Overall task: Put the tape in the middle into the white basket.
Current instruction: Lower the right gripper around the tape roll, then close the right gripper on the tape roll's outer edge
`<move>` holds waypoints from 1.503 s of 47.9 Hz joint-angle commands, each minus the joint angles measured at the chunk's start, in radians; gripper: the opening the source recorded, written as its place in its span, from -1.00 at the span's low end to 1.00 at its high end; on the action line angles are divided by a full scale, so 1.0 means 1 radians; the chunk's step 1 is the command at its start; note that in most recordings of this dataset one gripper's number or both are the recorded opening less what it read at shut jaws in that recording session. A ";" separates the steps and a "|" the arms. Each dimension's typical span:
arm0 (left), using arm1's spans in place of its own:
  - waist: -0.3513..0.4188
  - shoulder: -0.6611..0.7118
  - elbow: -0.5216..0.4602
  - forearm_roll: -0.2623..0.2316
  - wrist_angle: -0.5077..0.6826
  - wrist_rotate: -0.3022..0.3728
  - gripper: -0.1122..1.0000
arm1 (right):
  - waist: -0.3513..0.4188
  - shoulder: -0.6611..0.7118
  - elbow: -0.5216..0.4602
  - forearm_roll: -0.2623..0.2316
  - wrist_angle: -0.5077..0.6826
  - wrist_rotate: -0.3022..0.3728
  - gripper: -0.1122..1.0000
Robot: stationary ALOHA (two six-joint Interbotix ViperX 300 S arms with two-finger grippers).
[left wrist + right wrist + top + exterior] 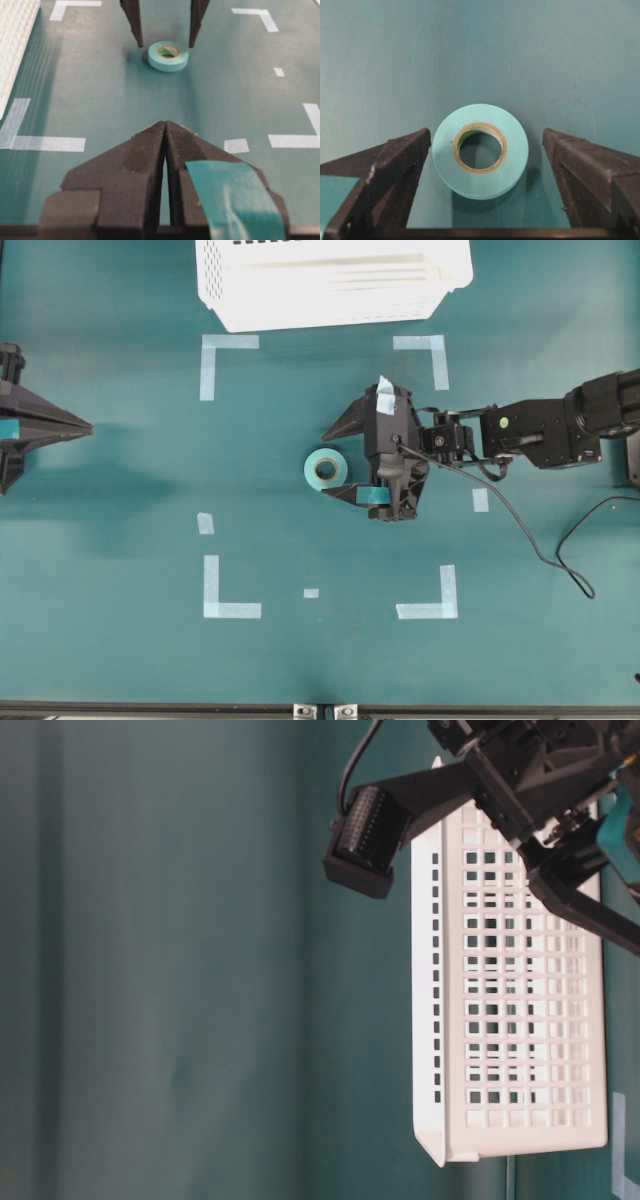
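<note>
Right wrist view: the small light-teal ring-shaped roll of tape (480, 151) lies flat on the teal desk (520, 50), hole upward, between the right pincer's (485, 150) 2 spread, released fingers, touching neither. Overhead, the clenched left pincer (85, 426) sits well apart; the large white perforated plastic basket (330, 280) lies beyond.

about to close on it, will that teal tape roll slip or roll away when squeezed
The tape lies flat on its side, so it probably won't roll. It looks stiff, with a pale core, likely holding shape. Its smooth rim might slip slightly between the open right fingers.
</note>
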 commanded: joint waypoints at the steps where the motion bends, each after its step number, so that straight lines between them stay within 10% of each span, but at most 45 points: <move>1: -0.003 0.008 -0.012 -0.002 -0.009 -0.002 -0.99 | 0.006 -0.009 -0.021 0.000 -0.005 0.002 0.96; 72: -0.003 0.008 -0.012 -0.002 -0.009 -0.002 -0.99 | 0.006 0.052 -0.058 0.009 -0.005 0.003 0.95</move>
